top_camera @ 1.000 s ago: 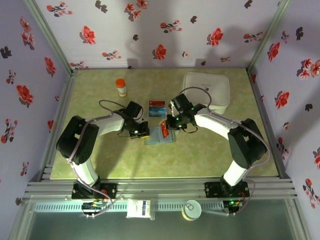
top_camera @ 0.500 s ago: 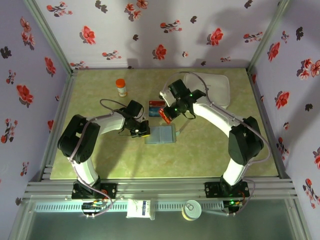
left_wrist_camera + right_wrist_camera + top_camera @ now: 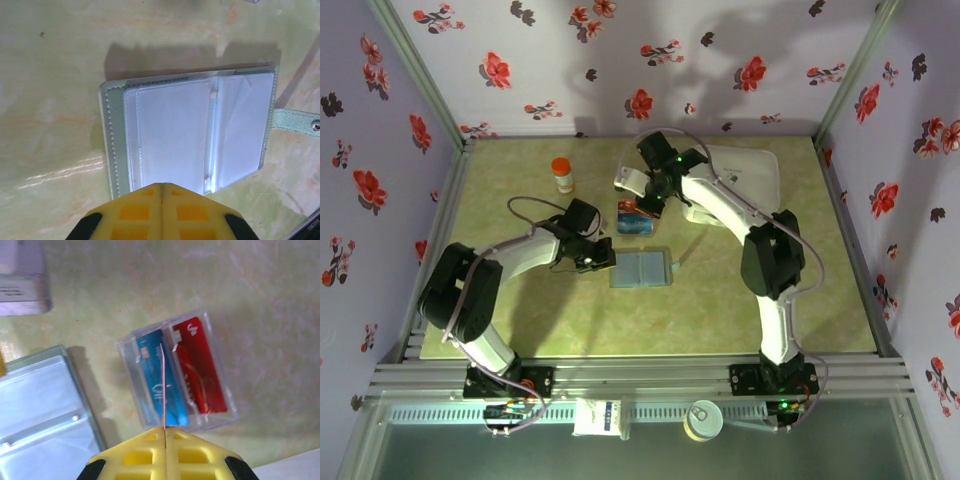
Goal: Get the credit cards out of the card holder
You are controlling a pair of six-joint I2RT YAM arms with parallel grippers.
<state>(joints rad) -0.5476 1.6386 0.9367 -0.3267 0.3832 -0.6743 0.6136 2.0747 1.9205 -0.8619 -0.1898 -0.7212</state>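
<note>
The card holder (image 3: 642,268) is laid open and flat near the middle of the bench (image 3: 530,320), with its clear inner pockets (image 3: 170,135) turned up and its snap strap (image 3: 297,122) spread out to one side. The left gripper (image 3: 161,192) is seen with its yellow fingers (image 3: 135,212) closed together, nothing being held between them. Their tips are placed over one edge of the holder, but whether it is pressed cannot be told. Just beyond the holder, a clear plastic tray (image 3: 215,421) is set on the bench, and a blue card (image 3: 150,375) and a red card (image 3: 200,375) are laid side by side in it. The right gripper (image 3: 164,432) is held above this tray, its fingers clamped on a thin card (image 3: 162,380) that is seen edge-on and upright, over the line between the two cards. A white box (image 3: 745,180) is placed at the far right. An orange-capped bottle (image 3: 562,175) is stood at the far left, well apart from the holder.
</note>
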